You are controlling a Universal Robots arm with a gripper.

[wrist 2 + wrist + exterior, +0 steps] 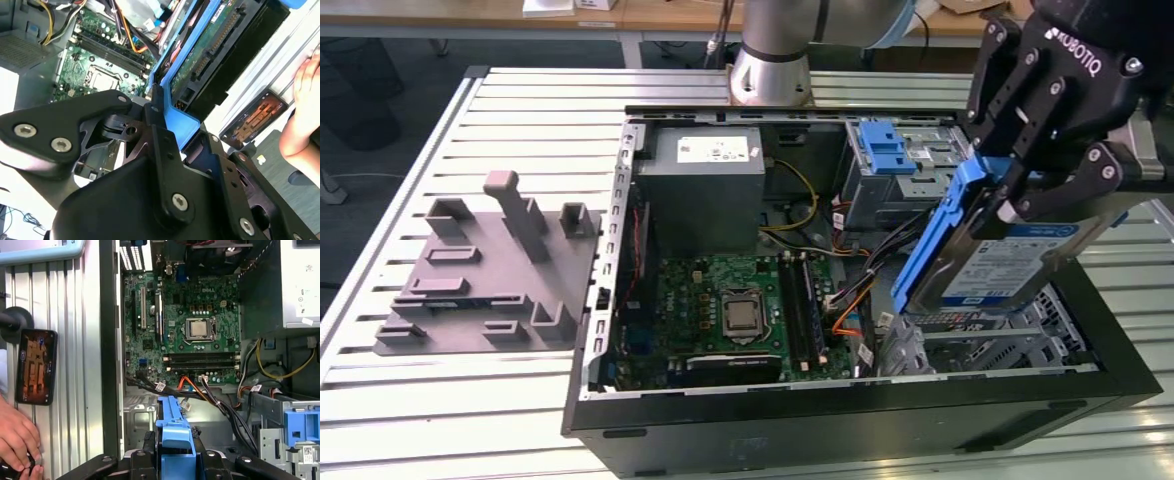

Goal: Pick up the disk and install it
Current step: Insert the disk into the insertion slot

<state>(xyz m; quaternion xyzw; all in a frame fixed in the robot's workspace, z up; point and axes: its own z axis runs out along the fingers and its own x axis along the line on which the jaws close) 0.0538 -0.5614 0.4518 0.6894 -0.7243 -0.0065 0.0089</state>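
Gripper [1025, 195]: clamped on the blue rail of the disk [1007, 262], which it holds tilted and edge-up.
Disk: in the air over the exterior view's right end of the case [854, 425], above the drive cage [987, 345]; not seated.
Case: open on its side; holds motherboard [727, 310], grey power supply [707, 185], bay [887, 150] with blue latch, and cables [225, 405].
Surface: slatted metal table [547, 95]; grey fixture block [487, 275] on the exterior view's left; phone [36, 366] beside the case, a person's hand [17, 432] near it.
Label: white-and-blue sticker on the disk; print too small to tell.
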